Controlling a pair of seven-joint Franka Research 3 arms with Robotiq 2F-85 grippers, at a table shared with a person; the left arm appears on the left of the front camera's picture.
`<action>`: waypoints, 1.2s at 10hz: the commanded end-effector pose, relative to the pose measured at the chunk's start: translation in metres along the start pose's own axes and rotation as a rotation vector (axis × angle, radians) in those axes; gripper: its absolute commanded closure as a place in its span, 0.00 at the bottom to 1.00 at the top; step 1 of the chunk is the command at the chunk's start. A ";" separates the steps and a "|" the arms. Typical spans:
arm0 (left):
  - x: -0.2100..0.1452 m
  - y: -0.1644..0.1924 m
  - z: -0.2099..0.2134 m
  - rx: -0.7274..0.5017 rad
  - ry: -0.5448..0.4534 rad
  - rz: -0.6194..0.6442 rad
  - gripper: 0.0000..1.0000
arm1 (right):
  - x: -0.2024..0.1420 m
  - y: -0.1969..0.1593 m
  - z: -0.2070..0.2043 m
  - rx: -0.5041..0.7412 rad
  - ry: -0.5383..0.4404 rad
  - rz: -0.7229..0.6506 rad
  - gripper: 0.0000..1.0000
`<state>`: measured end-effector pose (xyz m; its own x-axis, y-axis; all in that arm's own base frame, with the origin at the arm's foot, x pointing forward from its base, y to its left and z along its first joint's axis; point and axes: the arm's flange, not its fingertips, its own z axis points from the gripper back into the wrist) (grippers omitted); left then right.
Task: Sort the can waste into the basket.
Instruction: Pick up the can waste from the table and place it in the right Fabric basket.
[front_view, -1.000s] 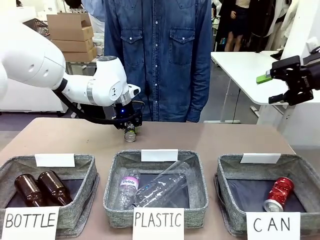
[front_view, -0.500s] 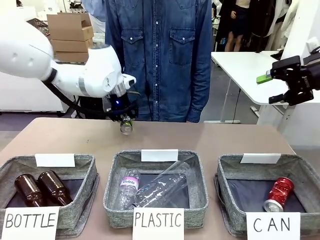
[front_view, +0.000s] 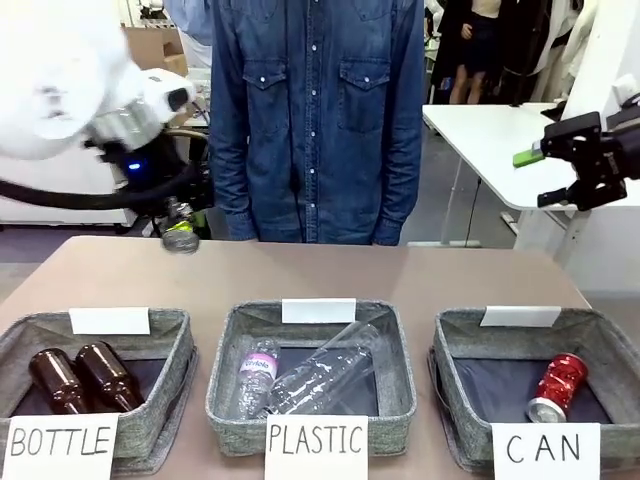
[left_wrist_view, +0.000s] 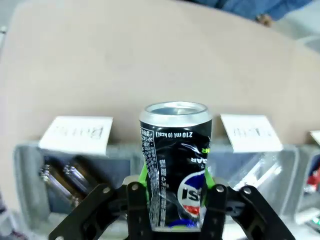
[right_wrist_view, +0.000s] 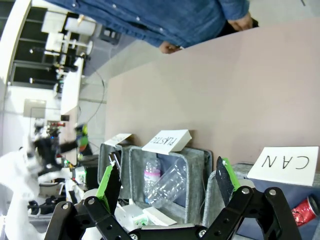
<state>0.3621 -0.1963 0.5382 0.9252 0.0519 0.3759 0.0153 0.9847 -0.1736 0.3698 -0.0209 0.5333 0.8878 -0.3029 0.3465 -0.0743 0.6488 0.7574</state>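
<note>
My left gripper (front_view: 180, 232) hangs above the table's far left part, shut on the black-blue can (front_view: 181, 238). In the left wrist view that can (left_wrist_view: 176, 160) stands upright between the green pads, silver top up, in my left gripper (left_wrist_view: 175, 187). The red can (front_view: 558, 388) lies in the grey basket (front_view: 600, 322) signed "CAN" at the front right. My right gripper (front_view: 540, 178) is held high at the far right, open and holding nothing. In the right wrist view it (right_wrist_view: 167, 175) stands wide apart with the PLASTIC basket and its clear bottles between its fingers.
A person in a denim shirt (front_view: 315, 110) stands at the far side. The middle basket (front_view: 225, 400) signed "PLASTIC" holds clear bottles. The left basket (front_view: 165, 410) signed "BOTTLE" holds two brown bottles. A white table (front_view: 480, 140) stands behind at the right.
My left arm has lifted the black-blue can off the far middle of the table and swung it up and to the left. The right arm has not moved.
</note>
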 end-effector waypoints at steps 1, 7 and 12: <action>-0.050 0.013 0.040 -0.069 -0.007 -0.025 1.00 | 0.003 -0.002 0.001 0.001 0.010 0.023 0.00; -0.047 0.006 0.032 -0.021 -0.009 -0.001 0.62 | 0.003 -0.002 0.001 0.001 0.010 0.023 0.00; -0.065 -0.186 0.035 -0.149 -0.144 -0.900 0.62 | -0.021 0.000 0.101 0.051 -0.095 -0.092 0.00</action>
<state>0.2504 -0.3606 0.5838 0.6073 -0.6207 0.4959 0.6802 0.7287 0.0791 0.3368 -0.0624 0.5666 0.8602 -0.3652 0.3561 -0.0626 0.6173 0.7842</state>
